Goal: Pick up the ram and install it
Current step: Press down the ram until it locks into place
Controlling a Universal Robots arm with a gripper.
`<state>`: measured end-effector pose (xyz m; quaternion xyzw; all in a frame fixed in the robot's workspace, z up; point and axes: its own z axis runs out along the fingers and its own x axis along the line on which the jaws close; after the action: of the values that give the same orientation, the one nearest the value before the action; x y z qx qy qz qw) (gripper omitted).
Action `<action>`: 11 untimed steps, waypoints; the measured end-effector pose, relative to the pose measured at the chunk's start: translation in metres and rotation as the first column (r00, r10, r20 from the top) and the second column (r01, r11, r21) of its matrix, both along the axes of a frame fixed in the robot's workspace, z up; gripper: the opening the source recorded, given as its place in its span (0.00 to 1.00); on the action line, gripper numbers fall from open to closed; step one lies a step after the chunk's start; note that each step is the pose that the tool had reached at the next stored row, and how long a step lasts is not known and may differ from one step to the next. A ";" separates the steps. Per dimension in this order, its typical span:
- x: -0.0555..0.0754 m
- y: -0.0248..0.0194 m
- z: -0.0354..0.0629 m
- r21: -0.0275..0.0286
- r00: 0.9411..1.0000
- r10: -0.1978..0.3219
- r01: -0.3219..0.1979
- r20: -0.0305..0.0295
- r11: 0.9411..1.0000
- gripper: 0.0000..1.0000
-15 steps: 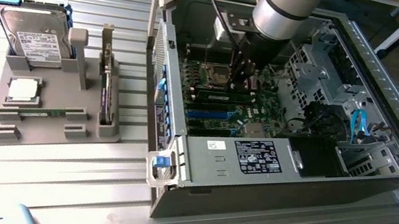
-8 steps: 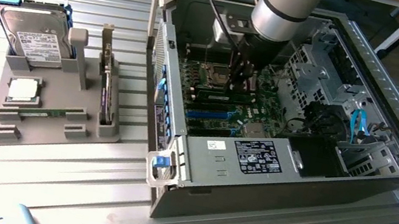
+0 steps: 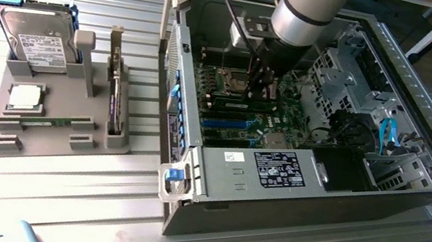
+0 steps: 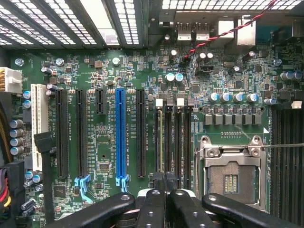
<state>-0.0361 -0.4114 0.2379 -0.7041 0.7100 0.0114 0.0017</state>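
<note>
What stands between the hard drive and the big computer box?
In the exterior view, a tall dark expansion card stands upright in the gray holder, between the hard drive and the computer case.

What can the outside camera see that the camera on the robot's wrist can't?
Only the exterior view: the grey holder tray on the table beside the computer case, carrying a hard drive, a square silver processor chip and the ram, plus the robot arm.

Only the wrist view: a close look at the blue slot and the empty processor socket.

Both: the green motherboard and the shut pincer just above it.
</note>
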 end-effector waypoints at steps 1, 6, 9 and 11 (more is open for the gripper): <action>0.000 0.0000 -0.0004 0.000 1.000 0.000 0.000 0.000 1.000 0.10; 0.000 -0.0002 -0.0021 0.000 1.000 0.000 0.000 0.000 1.000 0.10; 0.000 -0.0004 -0.0028 0.000 1.000 0.000 0.000 0.000 1.000 0.10; 0.000 -0.0006 -0.0032 0.000 1.000 0.000 0.000 0.000 1.000 0.10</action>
<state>-0.0362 -0.4120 0.2347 -0.7041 0.7100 0.0113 0.0015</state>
